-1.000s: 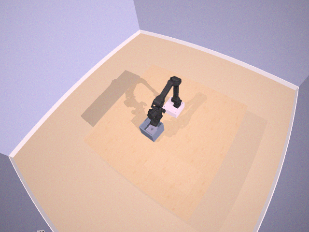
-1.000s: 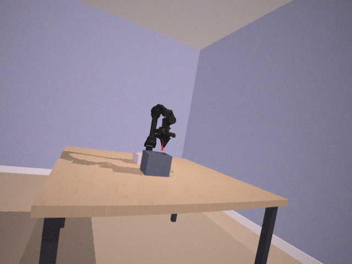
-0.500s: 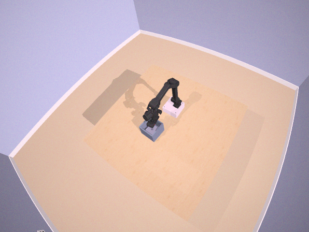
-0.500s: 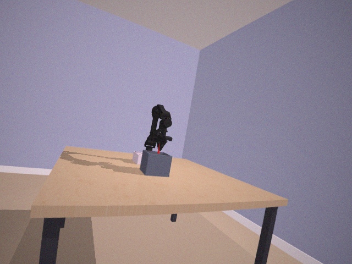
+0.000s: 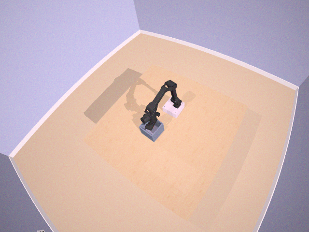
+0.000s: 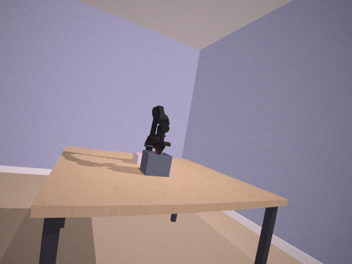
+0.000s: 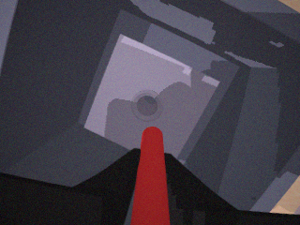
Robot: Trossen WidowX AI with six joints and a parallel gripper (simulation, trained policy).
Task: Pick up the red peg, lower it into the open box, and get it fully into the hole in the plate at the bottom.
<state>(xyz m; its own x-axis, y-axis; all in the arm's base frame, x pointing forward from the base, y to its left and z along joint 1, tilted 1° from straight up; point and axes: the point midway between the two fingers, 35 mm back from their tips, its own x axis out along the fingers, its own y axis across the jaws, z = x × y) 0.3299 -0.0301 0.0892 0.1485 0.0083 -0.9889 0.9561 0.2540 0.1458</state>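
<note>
Peg [image 7: 151, 183] pinched in my gripper [image 6: 159, 152] [image 7: 150, 157], fingers nearly closed on it, its tip just inside the box [image 5: 153, 137] [image 6: 157, 165] — above the plate [image 7: 131, 77]. I'd centre over the hole [image 7: 147, 106], square up — then lower gently.

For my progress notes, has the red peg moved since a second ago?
Yes: in the exterior view, the red peg has come down, its lower end now hidden behind the box's rim.
</note>
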